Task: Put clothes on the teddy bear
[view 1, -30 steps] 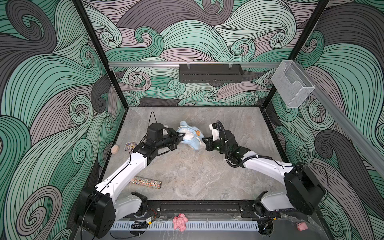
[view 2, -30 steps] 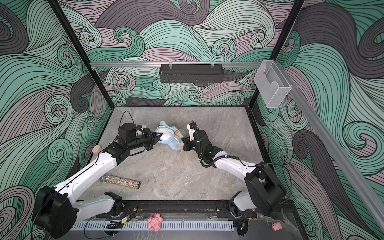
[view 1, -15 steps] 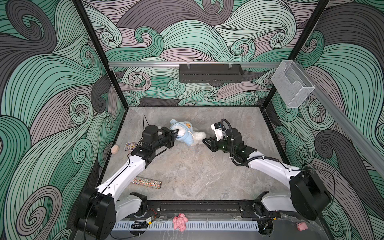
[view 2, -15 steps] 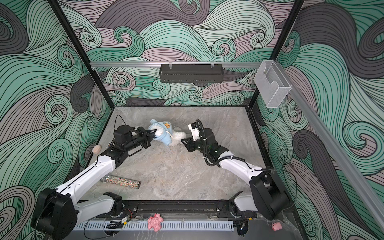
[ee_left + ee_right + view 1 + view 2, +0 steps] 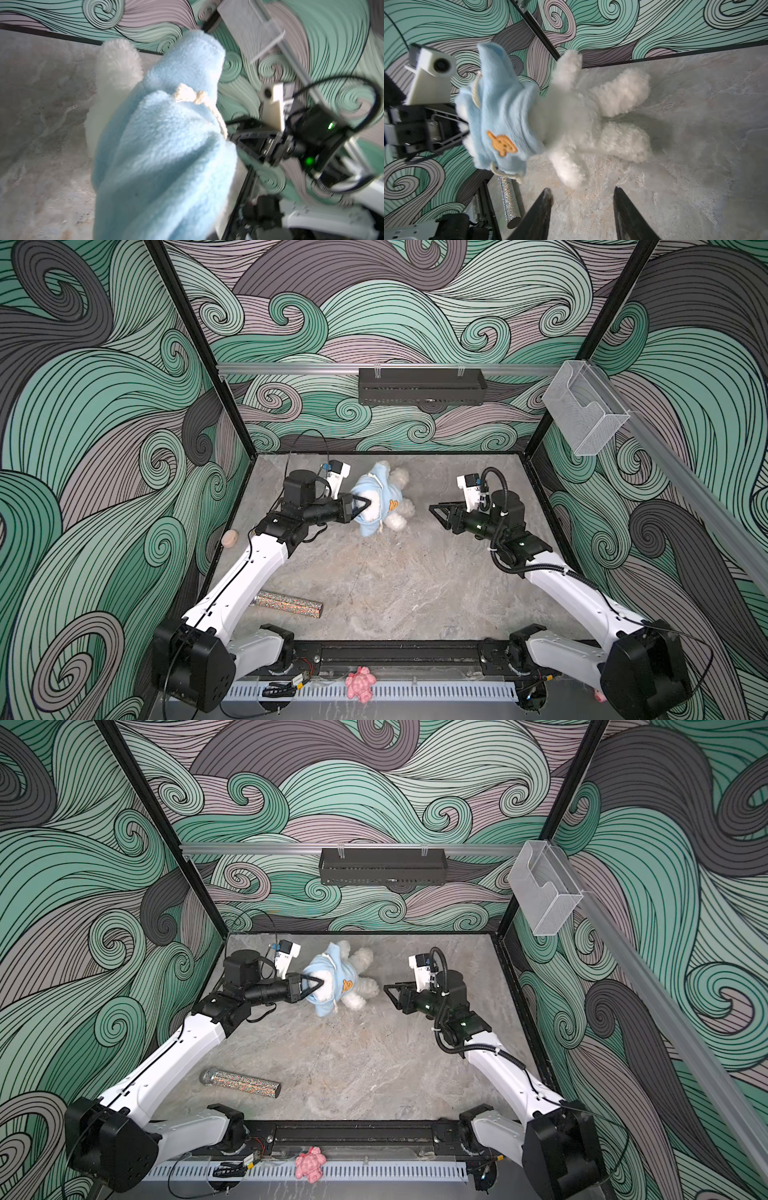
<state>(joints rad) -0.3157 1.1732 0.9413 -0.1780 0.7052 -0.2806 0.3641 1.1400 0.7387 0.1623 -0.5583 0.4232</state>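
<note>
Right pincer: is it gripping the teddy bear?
No, the right pincer is open and sits short of the teddy bear, with bare table showing between its fingers.

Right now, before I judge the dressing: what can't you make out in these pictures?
Teddy bear face: covered by the hoodie in every view.
Left gripper fingertips: in sight against the white fur in both top views; blue fleece fills the left wrist view, so any fur pinched is hidden.
Small pink object: mostly behind the right arm's base in a top view, too small to identify.
</note>
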